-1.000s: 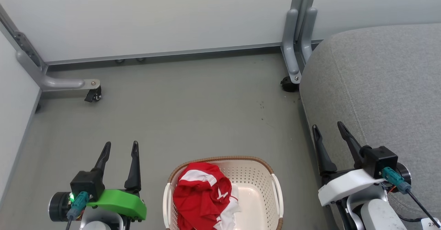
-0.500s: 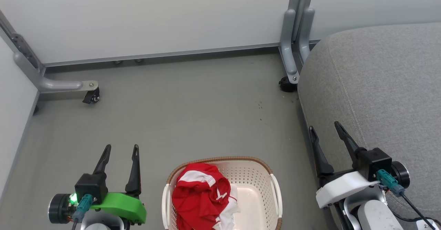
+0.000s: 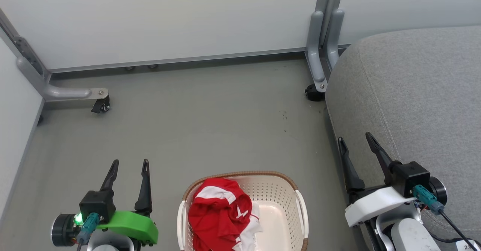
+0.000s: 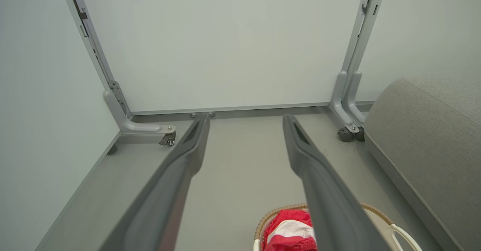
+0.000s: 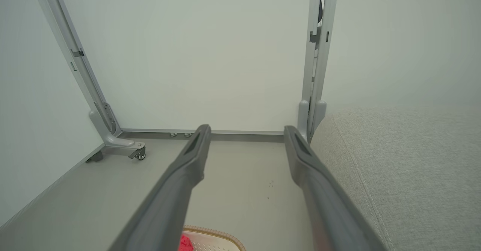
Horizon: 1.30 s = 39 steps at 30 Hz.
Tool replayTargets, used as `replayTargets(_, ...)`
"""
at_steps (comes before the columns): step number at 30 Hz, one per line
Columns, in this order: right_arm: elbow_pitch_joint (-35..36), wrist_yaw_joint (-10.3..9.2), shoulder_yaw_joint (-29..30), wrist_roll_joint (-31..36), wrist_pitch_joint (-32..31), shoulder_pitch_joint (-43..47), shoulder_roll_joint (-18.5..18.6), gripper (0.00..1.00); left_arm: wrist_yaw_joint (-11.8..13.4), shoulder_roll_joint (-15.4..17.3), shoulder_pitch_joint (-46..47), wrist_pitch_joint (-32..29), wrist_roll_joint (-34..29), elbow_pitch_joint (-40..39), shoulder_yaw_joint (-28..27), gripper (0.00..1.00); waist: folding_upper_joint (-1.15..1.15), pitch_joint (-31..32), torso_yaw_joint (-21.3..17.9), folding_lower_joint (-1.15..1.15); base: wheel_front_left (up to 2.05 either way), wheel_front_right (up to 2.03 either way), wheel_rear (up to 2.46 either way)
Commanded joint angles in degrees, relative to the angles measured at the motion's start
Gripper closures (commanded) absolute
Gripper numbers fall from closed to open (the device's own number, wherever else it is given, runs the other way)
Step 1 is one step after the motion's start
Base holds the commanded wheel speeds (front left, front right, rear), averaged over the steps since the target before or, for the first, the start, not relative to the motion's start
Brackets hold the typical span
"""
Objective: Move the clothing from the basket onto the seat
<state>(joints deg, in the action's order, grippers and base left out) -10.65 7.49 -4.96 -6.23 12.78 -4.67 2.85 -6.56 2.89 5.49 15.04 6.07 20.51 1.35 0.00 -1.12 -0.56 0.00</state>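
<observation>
An oval white plastic laundry basket (image 3: pixel 276 191) with perforated walls, a brown woven-look rim and white side handles stands on the grey-green floor (image 3: pixel 210 123) at the bottom middle of the head view, its near end cut off by the picture's edge. The clothing (image 3: pixel 220 213), soft red sports fabric with white panels and stripes, lies bunched inside the basket, heaped against its left wall; the right part of the basket's bottom is bare white plastic. Whether the heap is one garment or more cannot be told. The large grey fabric-upholstered seat (image 3: pixel 413 100), with a rounded corner and a stitched seam, lies to the right of the basket, a strip of floor between them. The left gripper (image 3: pixel 130 162), two long dark fingers on a green mount, hangs over the floor left of the basket, spread wide and holding nothing. The right gripper (image 3: pixel 354 137), on a white mount, hangs at the seat's left edge, likewise spread wide and empty. Behind stand white partition panels (image 3: pixel 169 18) on grey metal posts (image 3: pixel 323 37) whose feet carry black casters (image 3: pixel 98 106).
</observation>
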Motion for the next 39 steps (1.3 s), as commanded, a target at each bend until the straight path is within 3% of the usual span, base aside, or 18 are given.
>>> replayTargets(1,0.3,0.0,0.1,-0.2,0.4,0.5,0.1,0.0,0.2,0.0,0.3,0.2,0.2,0.0,-0.3,0.0,0.0,-0.1,0.0,0.0,0.0,0.0,0.0)
replayTargets(10,2.0,0.0,0.3,-0.6,0.6,-1.8,0.1,0.0,0.1,0.0,4.0,0.1,-3.0,3.2,3.8,0.0,0.0,-4.2,0.0,0.0,0.0,0.0,0.0)
replayTargets(20,5.2,0.0,-1.0,-1.1,0.9,-6.4,0.1,0.0,0.0,0.1,14.9,0.1,-7.7,18.1,15.7,0.0,0.0,-14.8,-2.3,0.0,0.0,0.0,0.0)
replayTargets(28,7.6,0.0,-2.5,-1.9,1.6,-11.7,0.1,0.0,1.8,0.1,26.1,-0.7,-12.2,29.7,25.1,0.0,0.0,-25.5,-5.5,0.0,0.0,0.0,0.0)
replayTargets(39,9.1,0.0,-3.4,-3.8,2.4,-16.6,0.1,0.0,4.2,0.2,38.4,-3.2,-16.0,42.7,31.2,0.0,0.0,-37.5,-9.4,0.0,0.0,0.0,0.0)
